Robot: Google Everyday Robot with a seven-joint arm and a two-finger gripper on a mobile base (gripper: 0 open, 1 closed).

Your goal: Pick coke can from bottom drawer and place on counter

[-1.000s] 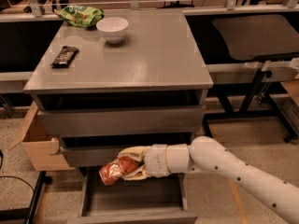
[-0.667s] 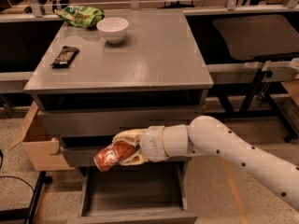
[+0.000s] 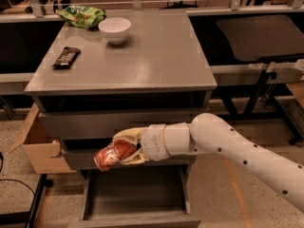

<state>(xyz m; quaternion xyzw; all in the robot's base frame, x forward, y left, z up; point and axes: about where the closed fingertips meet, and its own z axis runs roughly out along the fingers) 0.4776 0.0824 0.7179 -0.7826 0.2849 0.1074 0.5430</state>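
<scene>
A: Where is the coke can (image 3: 110, 156) at this moment?

B: The claw (image 3: 124, 148) is closed around it, with a finger on each side. The can lies tilted, with one end sticking out to the left. It hangs below the front edge of the surface (image 3: 142, 56), in front of the middle drawer (image 3: 80, 158) and above the open bottom drawer (image 3: 137, 196)

A: What can go wrong from here?

B: I think two things. The can is held sideways and looks dented, so with a weak grip it may slip out and fall back into the drawer. Also, the claw must rise past the front edge of the surface. If it rises too close, the can or the arm (image 3: 237, 146) may knock against that edge

A: And what else is around?

B: From left to right: a cardboard box (image 3: 40, 148) stands on the floor below the left side of the surface, well apart from the claw. On the surface a dark candy bar (image 3: 65, 57) lies near the left edge, a green chip bag (image 3: 81, 16) at the back left corner, and a white bowl (image 3: 114, 29) just beside the bag. The front and right parts of the surface have room, so I judge that nothing blocks a placing there
</scene>
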